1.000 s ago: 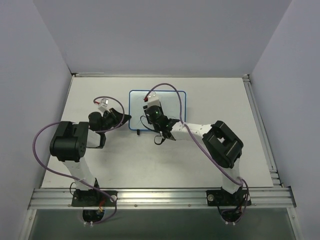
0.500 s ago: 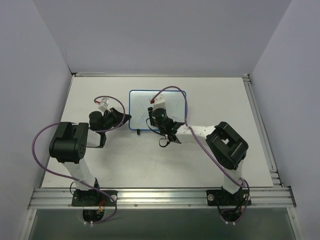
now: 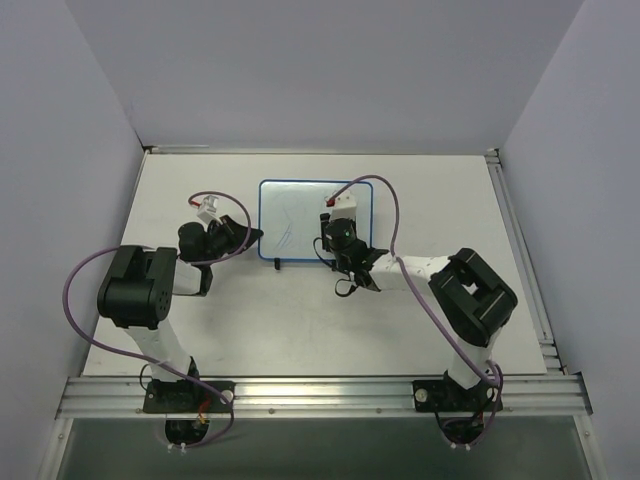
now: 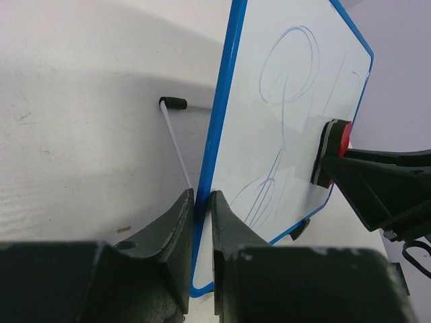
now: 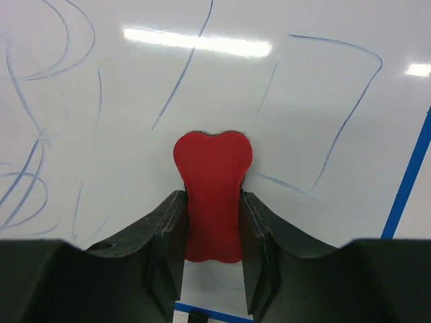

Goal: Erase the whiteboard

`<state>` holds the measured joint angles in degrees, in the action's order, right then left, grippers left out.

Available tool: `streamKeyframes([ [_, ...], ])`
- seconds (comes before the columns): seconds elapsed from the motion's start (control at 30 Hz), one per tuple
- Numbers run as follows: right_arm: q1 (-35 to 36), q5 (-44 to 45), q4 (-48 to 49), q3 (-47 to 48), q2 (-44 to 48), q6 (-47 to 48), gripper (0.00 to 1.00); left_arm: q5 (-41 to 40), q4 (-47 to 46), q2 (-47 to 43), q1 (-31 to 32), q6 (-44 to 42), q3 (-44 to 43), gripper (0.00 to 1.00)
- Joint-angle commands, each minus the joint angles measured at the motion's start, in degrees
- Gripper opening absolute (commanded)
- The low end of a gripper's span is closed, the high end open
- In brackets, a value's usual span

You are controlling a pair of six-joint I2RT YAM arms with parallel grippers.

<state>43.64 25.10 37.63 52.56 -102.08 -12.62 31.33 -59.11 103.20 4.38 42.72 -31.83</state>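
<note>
The whiteboard (image 3: 295, 225), white with a thin blue rim, stands propped on the table and carries faint blue scribbles (image 4: 286, 74). My left gripper (image 4: 201, 202) is shut on the board's blue edge; in the top view it (image 3: 250, 238) is at the board's left side. My right gripper (image 5: 212, 202) is shut on a small red eraser (image 5: 213, 188) and presses it against the board face (image 5: 202, 87) among blue lines. The eraser also shows in the left wrist view (image 4: 331, 151), on the board's right part. In the top view the right gripper (image 3: 340, 235) is at the board's right half.
A black-tipped wire foot (image 4: 174, 104) props the board from behind. The white table (image 3: 420, 320) is walled by grey panels on three sides. A metal rail (image 3: 320, 390) runs along the near edge. Purple cables (image 3: 385, 215) loop above both arms.
My right gripper has slid the eraser to the right across the board, from its middle to its right half. The left gripper has kept its hold on the board edge.
</note>
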Motion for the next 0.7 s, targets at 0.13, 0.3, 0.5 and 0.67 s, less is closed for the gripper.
streamKeyframes([
  [0.13, 4.86, 5.4, -4.84, 8.86, -8.03, 2.6, 0.02, -1.45, 1.1, -2.03, 0.28, -1.76, -0.25, 0.02],
  [0.3, 8.39, 4.52, -6.25, 17.65, -14.37, 3.39, 0.02, -1.62, 1.54, -2.56, 0.54, -2.11, -0.07, 0.02],
  [0.5, 9.8, 3.2, -7.22, 21.89, -17.01, 4.18, 0.02, -1.71, 1.37, -2.48, 0.8, -2.2, -0.24, 0.02],
  [0.67, 9.89, 3.99, -6.87, 20.93, -16.31, 3.83, 0.02, -1.8, 1.46, -2.74, 0.8, -2.11, -0.16, 0.02],
])
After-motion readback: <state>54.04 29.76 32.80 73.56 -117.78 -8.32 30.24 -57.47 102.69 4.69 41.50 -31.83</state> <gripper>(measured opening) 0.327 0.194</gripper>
